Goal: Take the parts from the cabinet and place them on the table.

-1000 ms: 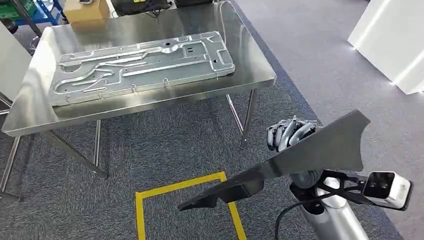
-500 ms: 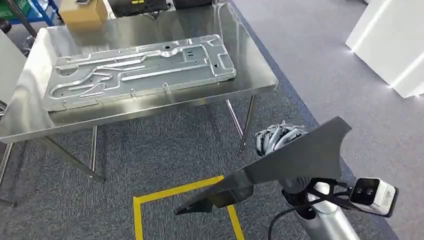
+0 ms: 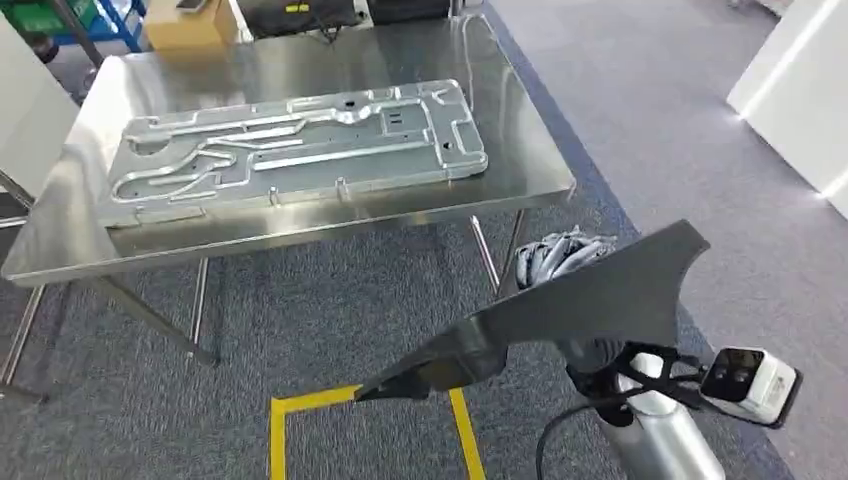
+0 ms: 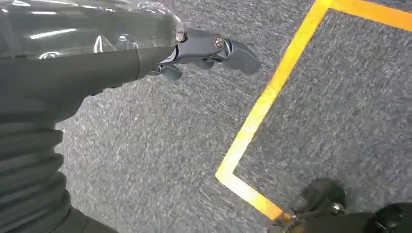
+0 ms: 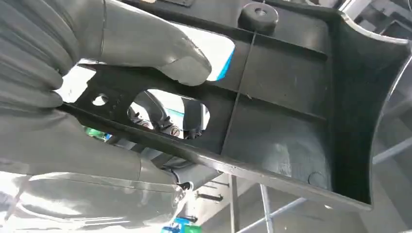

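Nearest: my right hand grips the dark part above grey carpet with yellow tape. My left hand hangs empty, fingers loosely apart. Beyond: steel table bearing a metal panel. Farthest: cardboard box.

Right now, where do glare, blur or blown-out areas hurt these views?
Head view: sharp, with glare streaks on the steel table. Left wrist view: carpet fairly sharp. Right wrist view: background blown out white behind the dark part in the right hand.
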`<state>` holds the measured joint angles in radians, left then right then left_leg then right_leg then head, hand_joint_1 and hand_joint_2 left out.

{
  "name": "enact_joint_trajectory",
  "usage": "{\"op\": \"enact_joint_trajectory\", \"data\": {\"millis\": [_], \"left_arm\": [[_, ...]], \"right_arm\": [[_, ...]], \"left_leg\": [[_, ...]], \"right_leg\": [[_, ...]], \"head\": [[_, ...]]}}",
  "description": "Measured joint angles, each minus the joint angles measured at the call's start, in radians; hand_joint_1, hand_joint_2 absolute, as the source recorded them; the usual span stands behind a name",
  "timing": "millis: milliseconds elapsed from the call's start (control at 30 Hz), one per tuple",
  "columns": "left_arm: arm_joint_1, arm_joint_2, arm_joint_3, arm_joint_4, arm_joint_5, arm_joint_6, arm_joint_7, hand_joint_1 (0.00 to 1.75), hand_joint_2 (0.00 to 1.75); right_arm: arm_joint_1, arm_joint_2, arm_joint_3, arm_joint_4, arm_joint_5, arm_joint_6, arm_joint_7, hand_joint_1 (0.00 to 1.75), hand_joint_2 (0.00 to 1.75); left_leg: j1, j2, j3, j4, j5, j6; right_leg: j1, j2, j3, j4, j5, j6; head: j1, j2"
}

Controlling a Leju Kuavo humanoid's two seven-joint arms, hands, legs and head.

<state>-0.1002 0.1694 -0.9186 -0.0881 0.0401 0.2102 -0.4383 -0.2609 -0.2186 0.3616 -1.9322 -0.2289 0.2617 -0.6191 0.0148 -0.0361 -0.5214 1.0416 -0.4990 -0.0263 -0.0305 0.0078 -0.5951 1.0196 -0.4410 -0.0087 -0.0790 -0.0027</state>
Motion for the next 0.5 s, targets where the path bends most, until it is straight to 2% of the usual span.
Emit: {"op": "enact_joint_trajectory", "data": {"millis": [33, 67, 133, 167, 200, 233, 300, 333, 367, 400, 433, 467, 500], "left_arm": [[-0.005, 0.0, -0.001, 0.0, 0.0, 0.0, 0.0, 0.0, 1.75], [-0.009, 0.0, -0.002, 0.0, 0.001, 0.0, 0.001, 0.0, 1.75], [-0.006, 0.0, -0.004, 0.0, 0.001, 0.0, 0.003, 0.0, 1.75], [-0.003, 0.0, -0.005, 0.0, 0.001, 0.0, 0.004, 0.0, 1.75], [-0.001, 0.0, -0.006, 0.0, 0.001, 0.0, 0.004, 0.0, 1.75], [-0.001, 0.001, -0.006, 0.0, 0.001, 0.0, 0.004, 0.0, 1.75], [-0.001, 0.003, -0.007, 0.0, 0.001, 0.0, 0.004, 0.0, 1.75], [0.001, 0.007, -0.007, 0.0, 0.001, 0.0, 0.004, 0.0, 1.75], [-0.002, 0.007, -0.007, 0.0, -0.002, -0.001, 0.004, 0.0, 1.75], [-0.002, 0.008, -0.008, 0.0, 0.0, 0.0, 0.004, 0.0, 1.75], [-0.001, 0.008, -0.008, 0.0, 0.002, 0.0, 0.004, 0.0, 1.75], [-0.001, 0.008, -0.008, 0.0, 0.002, 0.0, 0.003, 0.0, 1.75], [0.001, 0.008, -0.008, 0.0, 0.001, 0.002, 0.0, 0.0, 1.75]], "right_arm": [[-0.004, 0.0, 0.001, 0.0, -0.005, -0.004, 0.0, 1.71, 1.75], [-0.004, 0.0, 0.001, 0.0, -0.012, -0.007, 0.001, 1.71, 1.75], [-0.004, 0.0, 0.001, 0.001, -0.037, -0.009, 0.001, 1.71, 1.75], [-0.004, 0.0, 0.001, 0.002, -0.044, -0.009, 0.001, 1.71, 1.75], [-0.004, 0.0, 0.001, 0.001, -0.048, -0.009, 0.001, 1.71, 1.75], [-0.004, 0.0, 0.001, 0.001, -0.049, -0.009, 0.001, 1.71, 1.75], [-0.004, 0.0, 0.001, 0.001, -0.05, -0.009, 0.001, 1.71, 1.75], [-0.004, 0.0, 0.001, 0.002, -0.051, -0.009, 0.001, 1.71, 1.75], [-0.002, 0.0, 0.0, 0.002, -0.052, -0.009, 0.001, 1.71, 1.75], [0.001, 0.0, 0.0, 0.003, -0.052, -0.009, 0.001, 1.71, 1.75], [0.005, 0.0, 0.0, 0.003, -0.051, -0.009, 0.0, 1.71, 1.75], [0.006, -0.001, -0.002, 0.002, -0.051, -0.009, 0.0, 1.71, 1.75], [0.009, -0.001, -0.003, 0.001, -0.047, -0.008, -0.001, 1.71, 1.75]], "left_leg": [[0.0, 0.016, -0.035, 0.06, -0.015, -0.003], [0.0, 0.021, -0.081, 0.135, -0.041, -0.004], [0.0, 0.025, -0.172, 0.267, -0.097, -0.012], [0.0, 0.026, -0.195, 0.281, -0.099, -0.011], [-0.001, 0.026, -0.192, 0.247, -0.073, -0.005], [-0.002, 0.027, -0.174, 0.182, -0.028, 0.005], [-0.01, 0.031, -0.12, 0.018, 0.091, 0.024], [-0.017, 0.031, -0.119, -0.007, 0.096, 0.027], [-0.02, 0.034, -0.117, -0.012, 0.075, 0.03], [-0.022, 0.033, -0.113, -0.018, 0.087, 0.038], [-0.022, 0.032, -0.108, -0.025, 0.084, 0.046], [-0.017, 0.026, -0.086, -0.031, 0.082, 0.053], [-0.015, 0.025, -0.064, -0.043, 0.081, 0.056]], "right_leg": [[0.003, -0.007, 0.006, 0.0, -0.005, -0.006], [0.006, -0.009, 0.011, 0.0, -0.011, -0.008], [0.011, -0.016, 0.021, 0.001, -0.025, -0.011], [0.014, -0.017, 0.03, 0.001, -0.032, -0.012], [0.016, -0.018, 0.041, 0.001, -0.04, -0.013], [0.018, -0.019, 0.053, 0.001, -0.048, -0.013], [0.019, -0.021, 0.073, -0.002, -0.066, -0.011], [0.023, -0.02, 0.084, 0.002, -0.072, -0.005], [0.022, -0.018, 0.081, -0.003, -0.076, 0.002], [0.021, -0.018, 0.086, -0.01, -0.078, 0.008], [0.022, -0.018, 0.09, 0.003, -0.067, 0.016], [0.023, -0.019, 0.096, 0.009, -0.069, 0.02], [0.018, -0.018, 0.094, 0.035, -0.074, 0.022]], "head": [[-0.001, 0.0], [0.0, 0.0], [-0.001, 0.0], [-0.001, 0.0], [0.0, 0.0], [0.0, 0.0], [0.0, 0.0], [0.0, 0.0], [0.0, 0.0], [0.0, 0.0], [0.0, 0.0], [0.0, 0.0], [0.0, 0.0]]}}
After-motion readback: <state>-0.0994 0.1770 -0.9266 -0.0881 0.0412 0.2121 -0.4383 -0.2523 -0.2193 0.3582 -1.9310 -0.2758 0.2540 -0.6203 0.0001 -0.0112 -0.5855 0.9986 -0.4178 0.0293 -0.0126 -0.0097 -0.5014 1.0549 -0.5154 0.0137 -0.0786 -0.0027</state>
